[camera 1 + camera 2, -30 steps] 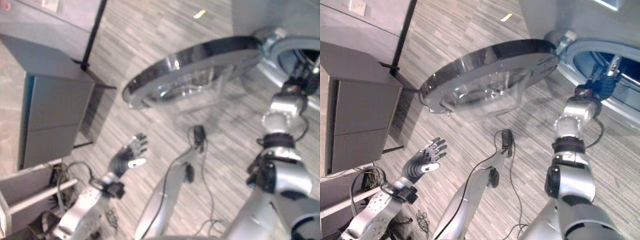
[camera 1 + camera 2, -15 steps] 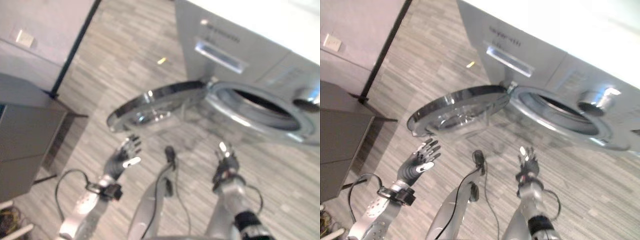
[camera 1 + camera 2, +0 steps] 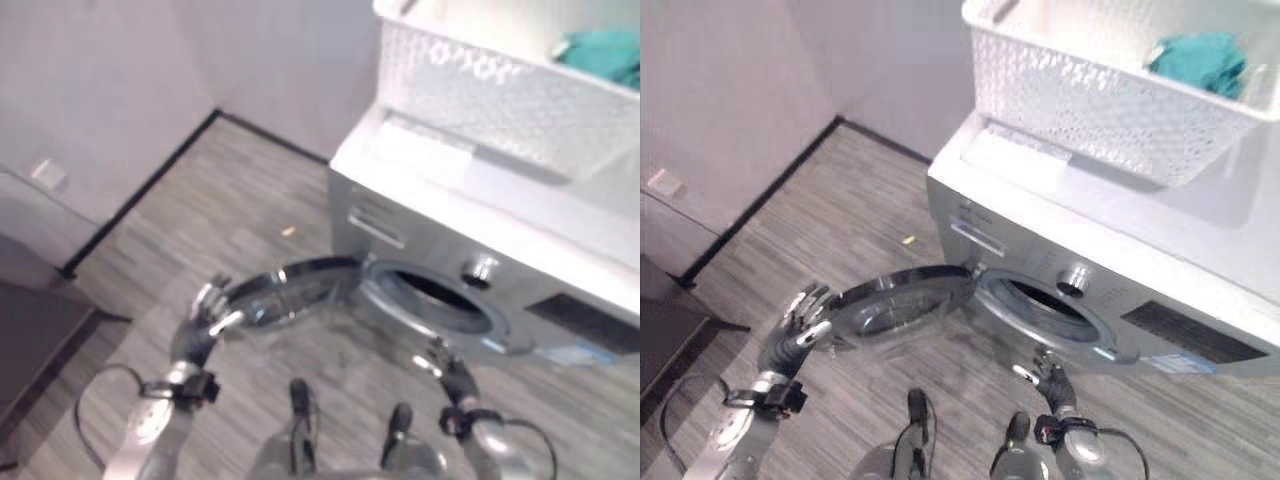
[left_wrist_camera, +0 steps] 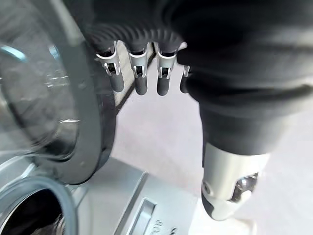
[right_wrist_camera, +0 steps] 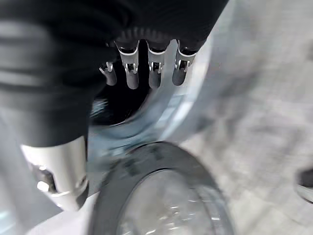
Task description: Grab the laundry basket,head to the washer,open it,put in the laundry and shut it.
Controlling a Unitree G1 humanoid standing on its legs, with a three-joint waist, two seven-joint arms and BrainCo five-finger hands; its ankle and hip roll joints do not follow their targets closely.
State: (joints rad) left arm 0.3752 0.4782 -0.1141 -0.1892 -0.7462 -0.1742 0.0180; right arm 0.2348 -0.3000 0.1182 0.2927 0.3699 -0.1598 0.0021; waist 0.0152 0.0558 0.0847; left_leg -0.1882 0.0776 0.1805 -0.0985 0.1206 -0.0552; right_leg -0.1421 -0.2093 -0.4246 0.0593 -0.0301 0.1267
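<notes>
White laundry basket point(image 3: 1090, 95) set on top of the washer point(image 3: 1200, 290), up at one o'clock, teal laundry point(image 3: 1198, 60) still inside at its far end. Just below, at the frame's centre, washer drum opening point(image 3: 1040, 308) exposed, round glass door point(image 3: 895, 308) swung wide out toward nine o'clock, standing upright over the grey plank floor point(image 3: 840, 210). Left hand point(image 3: 795, 335) at eight o'clock, fingers straight and spread, empty, right at the door's outer rim; touching or just short of it, cannot tell. Right hand point(image 3: 1048, 377) at five o'clock, below the drum opening, fingers extended and relaxed, nothing held. By the look of it: basket fetched, washer reached, door opened. Left to do: lifting the teal cloth out of the basket, pushing it into the drum, swinging the door shut. Dark cabinet point(image 3: 665, 340) at the nine o'clock edge, well apart.
</notes>
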